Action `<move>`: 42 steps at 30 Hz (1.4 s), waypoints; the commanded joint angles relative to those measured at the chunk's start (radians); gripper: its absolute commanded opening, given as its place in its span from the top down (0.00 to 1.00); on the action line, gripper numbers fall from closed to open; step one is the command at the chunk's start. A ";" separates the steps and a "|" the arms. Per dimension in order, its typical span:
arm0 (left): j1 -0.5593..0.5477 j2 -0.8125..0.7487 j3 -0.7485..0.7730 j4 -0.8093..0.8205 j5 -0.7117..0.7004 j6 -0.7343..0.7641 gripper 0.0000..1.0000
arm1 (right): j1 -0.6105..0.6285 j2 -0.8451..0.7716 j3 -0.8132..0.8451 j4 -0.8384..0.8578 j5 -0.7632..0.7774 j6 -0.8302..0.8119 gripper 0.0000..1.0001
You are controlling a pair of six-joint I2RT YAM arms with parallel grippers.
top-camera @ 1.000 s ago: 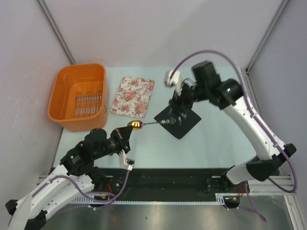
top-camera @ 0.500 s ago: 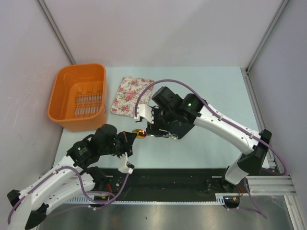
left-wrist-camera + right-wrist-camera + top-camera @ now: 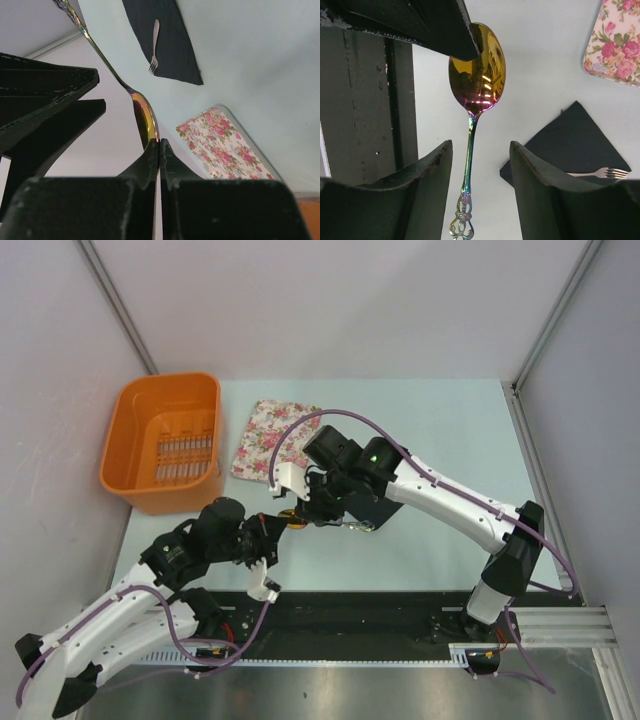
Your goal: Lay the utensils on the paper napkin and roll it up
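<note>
Left wrist view: the left end effector (image 3: 159,146) is pinched tight on the gold bowl of the spoon (image 3: 142,112), held above the table (image 3: 260,60). Around the spoon's handle the right end effector (image 3: 480,155) stands parted, with a gap on each side. A fork (image 3: 155,37) lies on the black paper napkin (image 3: 177,55), near the floral tray (image 3: 220,145).
</note>
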 commanded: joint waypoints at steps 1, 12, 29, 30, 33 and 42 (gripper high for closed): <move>-0.005 0.003 0.048 0.031 0.063 0.133 1.00 | 0.004 -0.002 -0.012 0.029 -0.014 -0.001 0.48; -0.005 0.016 0.045 0.040 0.067 0.115 1.00 | 0.004 0.004 -0.070 0.034 0.002 -0.031 0.56; -0.007 0.016 0.040 0.111 0.084 -0.030 0.44 | -0.083 -0.002 -0.067 0.078 -0.009 0.035 1.00; -0.005 0.013 0.046 0.153 0.086 -0.078 0.36 | -0.109 -0.002 -0.064 0.086 -0.027 0.073 1.00; -0.005 0.045 0.086 0.261 0.051 -0.357 0.04 | -0.253 0.004 -0.060 0.140 -0.058 0.194 1.00; 0.223 0.268 0.299 0.448 -0.096 -1.542 0.00 | -0.503 0.107 -0.149 0.454 0.210 0.659 1.00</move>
